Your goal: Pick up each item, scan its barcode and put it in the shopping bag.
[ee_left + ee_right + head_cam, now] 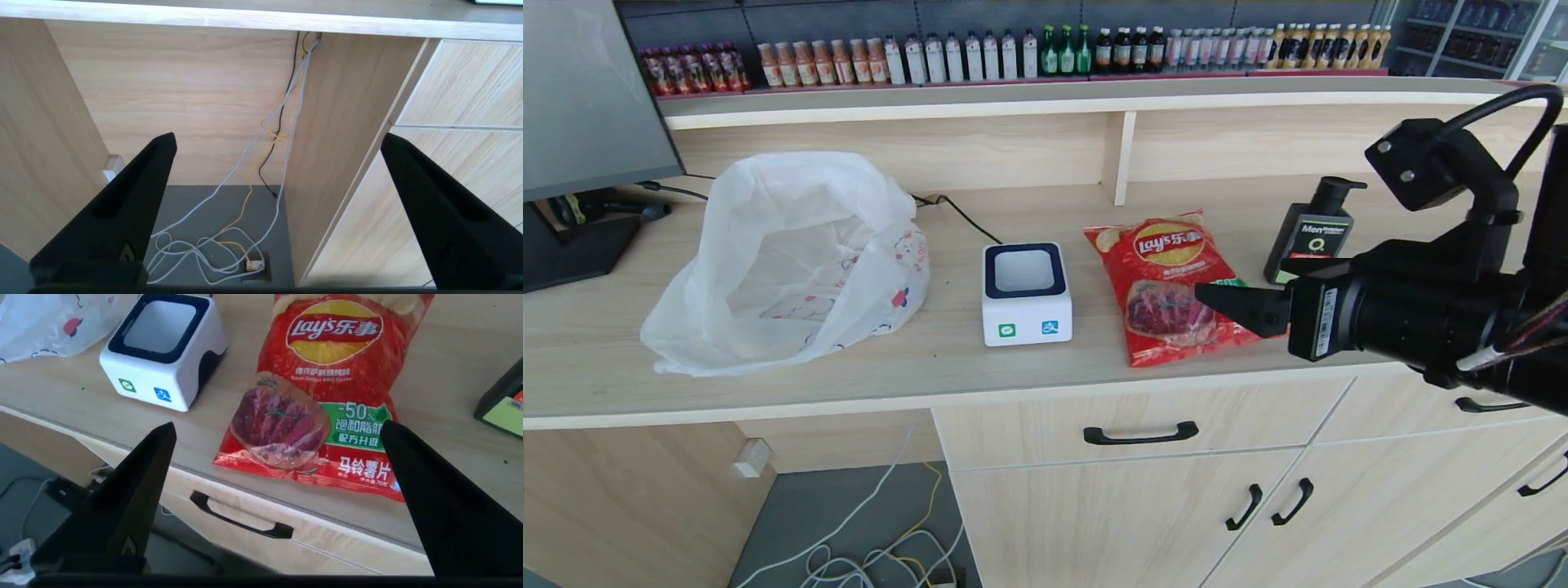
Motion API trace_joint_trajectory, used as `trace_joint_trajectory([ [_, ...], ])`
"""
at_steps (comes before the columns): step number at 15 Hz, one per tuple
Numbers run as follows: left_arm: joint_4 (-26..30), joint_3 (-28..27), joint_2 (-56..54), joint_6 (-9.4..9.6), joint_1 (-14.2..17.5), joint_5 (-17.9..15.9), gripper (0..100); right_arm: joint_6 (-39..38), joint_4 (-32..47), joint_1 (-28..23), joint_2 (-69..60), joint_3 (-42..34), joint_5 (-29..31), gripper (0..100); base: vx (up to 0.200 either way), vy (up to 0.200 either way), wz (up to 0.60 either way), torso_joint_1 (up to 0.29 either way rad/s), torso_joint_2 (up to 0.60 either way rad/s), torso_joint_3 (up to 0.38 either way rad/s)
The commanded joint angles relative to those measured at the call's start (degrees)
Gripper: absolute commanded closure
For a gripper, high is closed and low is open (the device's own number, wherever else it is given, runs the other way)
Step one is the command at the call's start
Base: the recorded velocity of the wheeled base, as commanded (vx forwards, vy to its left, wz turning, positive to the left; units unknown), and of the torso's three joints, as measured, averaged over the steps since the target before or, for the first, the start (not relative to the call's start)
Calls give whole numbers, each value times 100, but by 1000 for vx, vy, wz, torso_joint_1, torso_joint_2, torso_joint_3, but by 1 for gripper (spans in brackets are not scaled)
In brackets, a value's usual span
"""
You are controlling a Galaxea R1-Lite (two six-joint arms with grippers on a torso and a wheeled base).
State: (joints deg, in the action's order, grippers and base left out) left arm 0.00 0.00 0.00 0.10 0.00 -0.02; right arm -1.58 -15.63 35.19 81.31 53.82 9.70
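One wide bag (784, 261) gapes left on the counter (605, 327). Chips (1168, 286) lie flat right of the scanner (1027, 292), bottle (1308, 233) behind. They look light and crushable (pinch a sealed edge). Right gripper (274, 457), fingers spread, hovers by their near corner; left gripper (278, 155) hangs spread below.

In the head view the right claw (1240, 286) covers the chip bag's (1164, 269) near right corner, its arm (1413, 314) hides the pump bottle's (1311, 224) foot, the left edge cuts off the monitor (588, 90), and the shelf bottles (1013, 53) are too small to identify.
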Motion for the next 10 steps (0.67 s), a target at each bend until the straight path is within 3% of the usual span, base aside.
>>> trace_joint_trajectory([
  [1,0,0,0,-1,0,-6,0,-17,157,23,342,252,93,0,0,0,0,0,0,0],
  [10,0,0,0,-1,0,-6,0,-17,649,-391,1229,1262,313,0,0,0,0,0,0,0],
])
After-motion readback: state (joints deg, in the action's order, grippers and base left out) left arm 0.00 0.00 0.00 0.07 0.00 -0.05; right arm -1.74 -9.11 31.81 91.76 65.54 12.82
